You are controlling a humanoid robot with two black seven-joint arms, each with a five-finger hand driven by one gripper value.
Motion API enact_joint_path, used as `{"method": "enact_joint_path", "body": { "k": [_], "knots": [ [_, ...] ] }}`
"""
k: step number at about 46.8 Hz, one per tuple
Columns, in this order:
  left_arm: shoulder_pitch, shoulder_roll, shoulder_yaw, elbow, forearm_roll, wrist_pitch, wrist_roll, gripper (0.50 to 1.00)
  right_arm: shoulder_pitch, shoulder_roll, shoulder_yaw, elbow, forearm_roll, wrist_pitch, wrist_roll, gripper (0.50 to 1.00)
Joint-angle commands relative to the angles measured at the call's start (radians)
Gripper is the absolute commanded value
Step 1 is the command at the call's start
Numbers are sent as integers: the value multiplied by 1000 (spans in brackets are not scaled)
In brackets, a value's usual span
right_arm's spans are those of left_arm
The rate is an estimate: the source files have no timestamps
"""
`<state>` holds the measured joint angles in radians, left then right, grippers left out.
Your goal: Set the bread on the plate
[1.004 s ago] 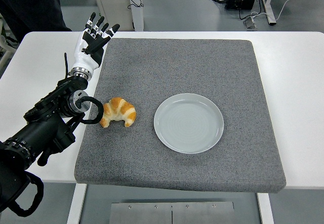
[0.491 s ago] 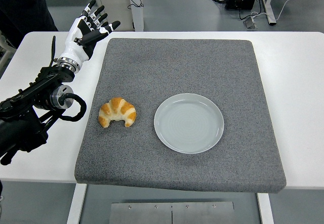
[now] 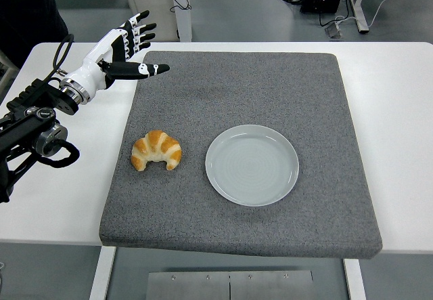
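Observation:
A golden croissant (image 3: 157, 150) lies on the grey mat (image 3: 237, 97), left of centre. To its right sits an empty pale grey plate (image 3: 252, 164), a small gap between them. My left hand (image 3: 128, 48) hovers over the mat's far left corner, well beyond the croissant, fingers spread and holding nothing, thumb pointing right. Its black arm (image 3: 30, 127) comes in from the left edge. The right arm is out of view.
The mat covers most of the white table (image 3: 396, 110). A person in dark clothing (image 3: 30, 9) stands at the top left. Cables and a table leg show on the floor beyond the far edge.
My left arm has drawn back to the left, away from the croissant, and the hand has turned so its fingers point right. The croissant and plate have not moved.

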<state>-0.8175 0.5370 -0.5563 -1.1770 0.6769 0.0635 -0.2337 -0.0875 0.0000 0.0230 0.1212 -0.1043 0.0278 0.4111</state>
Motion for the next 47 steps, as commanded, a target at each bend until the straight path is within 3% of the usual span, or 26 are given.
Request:
{"method": "enact_joint_path", "body": {
  "k": [1,6,19,35,47],
  "knots": [
    [3,29,-1,-52,96,-2,31,968,0,0,0,0,0,0,0,1000],
    [1,61,1,-75,184,-19,65,968,0,0,0,0,0,1,0,1000],
    [0,141,-1,-113,354,-139,100,968,0,0,0,0,0,0,0,1000],
    [1,175,1,-165,578,-229,100,968,0,0,0,0,0,0,0,1000],
    [1,178,1,-207,642,-284,100,968,0,0,0,0,0,0,0,1000]
  ]
}}
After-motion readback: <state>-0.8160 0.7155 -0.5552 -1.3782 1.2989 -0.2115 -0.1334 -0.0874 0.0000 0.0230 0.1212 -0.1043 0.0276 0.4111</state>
